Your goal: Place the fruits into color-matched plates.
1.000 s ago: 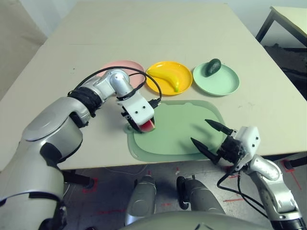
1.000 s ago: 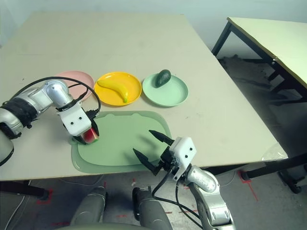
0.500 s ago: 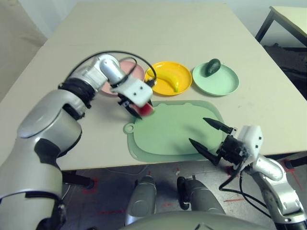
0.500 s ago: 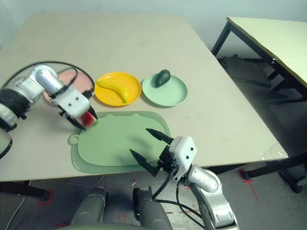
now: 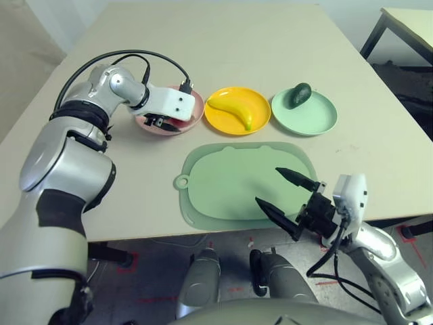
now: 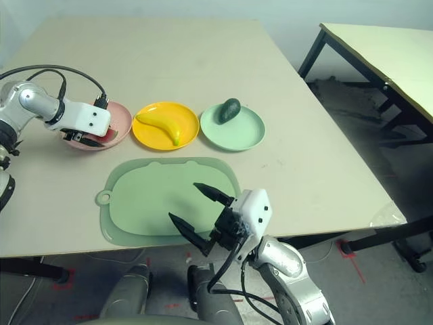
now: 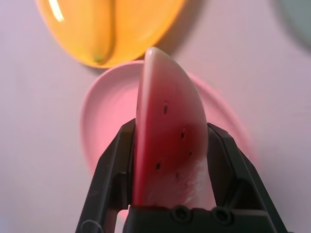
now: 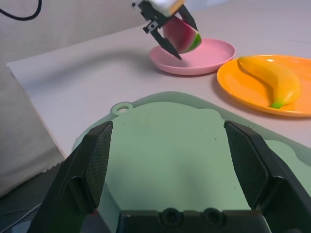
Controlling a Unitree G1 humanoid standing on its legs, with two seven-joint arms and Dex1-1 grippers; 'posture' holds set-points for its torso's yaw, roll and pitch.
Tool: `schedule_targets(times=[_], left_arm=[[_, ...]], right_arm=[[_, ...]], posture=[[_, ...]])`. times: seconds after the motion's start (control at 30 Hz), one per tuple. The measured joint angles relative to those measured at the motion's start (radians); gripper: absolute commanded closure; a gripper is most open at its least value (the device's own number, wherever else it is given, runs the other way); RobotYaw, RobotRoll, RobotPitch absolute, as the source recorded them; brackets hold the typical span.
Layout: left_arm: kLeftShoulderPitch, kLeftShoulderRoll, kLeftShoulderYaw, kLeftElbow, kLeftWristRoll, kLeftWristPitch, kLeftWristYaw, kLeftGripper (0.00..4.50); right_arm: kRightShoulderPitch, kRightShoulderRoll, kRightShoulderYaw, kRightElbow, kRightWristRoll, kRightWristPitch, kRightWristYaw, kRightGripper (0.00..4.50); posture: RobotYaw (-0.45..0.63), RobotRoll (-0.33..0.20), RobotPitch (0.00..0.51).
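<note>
Nearest, the right end effector (image 5: 279, 184) stands wide open and empty by the cutting board (image 5: 247, 186), apparently unneeded, since the last fruit is in the other arm's care. Farther along the tabletop (image 5: 135, 203), the left end effector grips the watermelon wedge (image 7: 170, 131) above the pink plate (image 8: 209, 56), presumably because its red flesh suits pink best. Beyond, banana (image 5: 233, 110) on yellow plate (image 5: 260, 101) and avocado (image 5: 300, 95) on mint plate (image 5: 321, 118) already match by colour.

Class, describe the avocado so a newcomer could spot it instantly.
On the table, find the mint green plate, rightmost of three round ones. The avocado sits there: small, oval, dark green, unlike the long yellow banana beside it, one plate over.
</note>
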Motion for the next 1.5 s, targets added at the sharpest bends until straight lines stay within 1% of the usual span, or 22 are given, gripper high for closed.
schedule_targets(times=[0.1, 0.17, 0.27, 0.33, 0.43, 0.47, 0.5, 0.7, 0.8, 0.87, 0.93, 1.0, 1.03, 1.1, 1.2, 1.27, 1.33, 1.4, 1.5], left_arm=[[0.002, -0.017, 0.0, 0.011, 0.075, 0.046, 0.106, 2.27], [0.008, -0.025, 0.0, 0.019, 0.114, 0.07, 0.145, 2.27], [0.033, -0.035, 0.008, 0.025, 0.155, 0.103, 0.178, 2.27], [0.058, -0.048, 0.026, 0.039, 0.167, 0.124, 0.185, 1.51], [0.06, -0.05, 0.061, 0.039, 0.173, 0.134, 0.191, 0.61], [0.06, -0.053, 0.074, 0.038, 0.174, 0.137, 0.191, 0.21], [0.06, -0.053, 0.083, 0.037, 0.175, 0.138, 0.191, 0.03], [0.06, -0.06, 0.111, 0.037, 0.196, 0.136, 0.187, 0.03], [0.058, -0.059, 0.13, 0.037, 0.198, 0.123, 0.184, 0.03], [0.057, -0.059, 0.158, 0.037, 0.191, 0.115, 0.164, 0.03], [0.057, -0.054, 0.226, 0.037, 0.143, 0.125, 0.118, 0.03], [0.059, -0.042, 0.321, 0.036, 0.064, 0.152, 0.06, 0.03], [0.063, -0.032, 0.387, 0.035, 0.004, 0.17, 0.016, 0.03], [0.074, -0.015, 0.484, 0.021, -0.087, 0.189, -0.059, 0.03], [0.113, 0.021, 0.562, -0.009, -0.161, 0.193, -0.127, 0.03], [0.158, 0.04, 0.622, -0.03, -0.216, 0.199, -0.16, 0.03], [0.191, 0.045, 0.667, -0.049, -0.262, 0.208, -0.185, 0.03], [0.226, 0.054, 0.706, -0.084, -0.309, 0.215, -0.21, 0.03], [0.306, 0.06, 0.797, -0.171, -0.413, 0.249, -0.232, 0.03]], right_arm=[[0.003, 0.0, 0.002, 0.0, -0.001, 0.004, -0.011, 0.0], [0.008, -0.001, 0.005, -0.001, -0.002, 0.007, -0.015, 0.0], [0.025, -0.003, 0.007, -0.003, -0.009, 0.01, -0.027, 0.0], [0.036, -0.003, 0.007, -0.01, -0.013, 0.01, -0.037, 0.0], [0.049, -0.003, 0.007, -0.026, -0.016, 0.01, -0.05, 0.0], [0.057, -0.003, 0.007, -0.033, -0.017, 0.01, -0.054, 0.0], [0.068, -0.003, 0.007, -0.038, -0.017, 0.01, -0.058, 0.0], [0.078, -0.006, 0.009, -0.045, -0.018, 0.01, -0.069, 0.0], [0.047, 0.0, -0.004, -0.035, -0.019, 0.01, -0.087, 0.0], [0.013, -0.001, -0.034, -0.008, -0.028, 0.005, -0.102, 0.0], [-0.042, -0.014, -0.079, 0.046, -0.048, -0.003, -0.114, 0.0], [-0.107, -0.016, -0.118, 0.106, -0.062, -0.009, -0.131, 0.0], [-0.155, -0.015, -0.136, 0.142, -0.07, -0.011, -0.144, 0.0], [-0.237, -0.015, -0.172, 0.198, -0.087, -0.018, -0.173, 0.0], [-0.338, -0.03, -0.239, 0.296, -0.101, -0.038, -0.206, 0.0], [-0.393, -0.055, -0.304, 0.386, -0.108, -0.056, -0.23, 0.0], [-0.414, -0.072, -0.366, 0.449, -0.109, -0.074, -0.249, 0.0], [-0.416, -0.075, -0.404, 0.491, -0.104, -0.087, -0.255, 0.0], [-0.37, -0.075, -0.444, 0.514, -0.082, -0.102, -0.235, 0.0]], posture=[[0.08, 0.0, 0.159], [0.08, 0.0, 0.159], [0.05, 0.0, 0.166], [0.05, 0.0, 0.169], [0.04, 0.0, 0.177], [0.05, 0.0, 0.178], [0.05, 0.0, 0.18], [0.06, 0.0, 0.181], [0.07, 0.0, 0.18], [0.06, 0.0, 0.18], [0.06, 0.0, 0.179], [0.07, 0.0, 0.178], [0.08, 0.0, 0.178], [0.11, 0.0, 0.175], [0.15, 0.0, 0.167], [0.18, 0.0, 0.161], [0.21, 0.0, 0.156], [0.21, 0.0, 0.156], [0.23, 0.0, 0.152]])
